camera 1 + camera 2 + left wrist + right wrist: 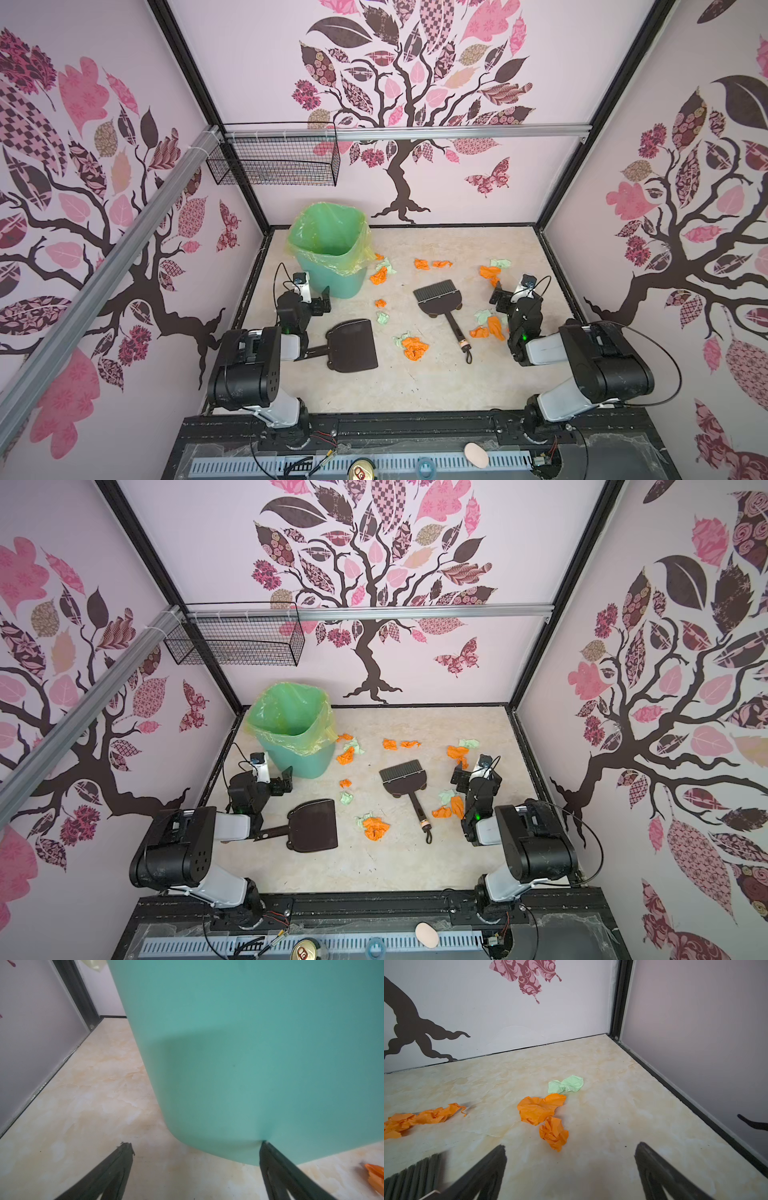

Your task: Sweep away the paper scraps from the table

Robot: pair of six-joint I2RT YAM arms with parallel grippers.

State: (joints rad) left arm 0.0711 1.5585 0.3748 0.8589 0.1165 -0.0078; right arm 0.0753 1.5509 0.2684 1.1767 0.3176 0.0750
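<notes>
Orange and mint paper scraps lie scattered over the beige table [415, 386] in both top views, with clusters at front centre [414, 348], beside the bin [379, 274] and on the right [451, 806]. My left gripper [323, 302] is open and empty, low by the teal bin's base [249, 1043]; one fingertip [265, 1147] is right against the bin wall. My right gripper [500, 300] is open and empty too, just short of an orange wad [554, 1133], with more scraps [538, 1108] beyond it. An orange scrap [376, 1176] shows at the left wrist view's edge.
A dark hand brush [438, 297] lies mid-table, handle toward the front; its bristles [411, 1176] show beside my right gripper. A dark dustpan [353, 345] lies front left. The bin [332, 249] with a green liner stands back left. A wire basket [274, 160] hangs on the wall.
</notes>
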